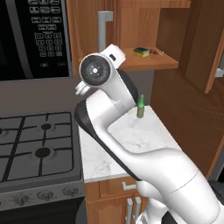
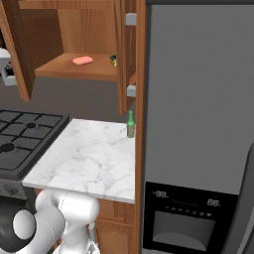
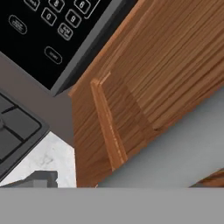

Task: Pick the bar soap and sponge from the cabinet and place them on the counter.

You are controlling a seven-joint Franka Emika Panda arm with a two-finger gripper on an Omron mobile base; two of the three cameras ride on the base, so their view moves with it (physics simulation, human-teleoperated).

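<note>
The cabinet (image 2: pixel 74 69) stands with both doors swung open. On its wooden shelf lies the salmon-pink bar soap (image 2: pixel 82 60). The sponge (image 1: pixel 141 51), yellow with a dark green top, rests further right on the same shelf; it peeks out as the sponge (image 2: pixel 113 60) behind the right door's edge. My gripper (image 2: pixel 6 73) hovers by the outer side of the left door, left of the shelf and apart from both items. Its fingers are cut off by the frame edge, and nothing shows between them. Below spreads the marble counter (image 1: pixel 140 135), also counter (image 2: pixel 94 154).
A green bottle (image 1: pixel 140 107) stands at the counter's back right. A small brown item (image 1: pixel 156 51) lies beside the sponge. The black stove (image 1: pixel 39 144) sits to the left under a microwave (image 1: pixel 35 35). A tall grey fridge (image 2: pixel 198 124) walls the right side.
</note>
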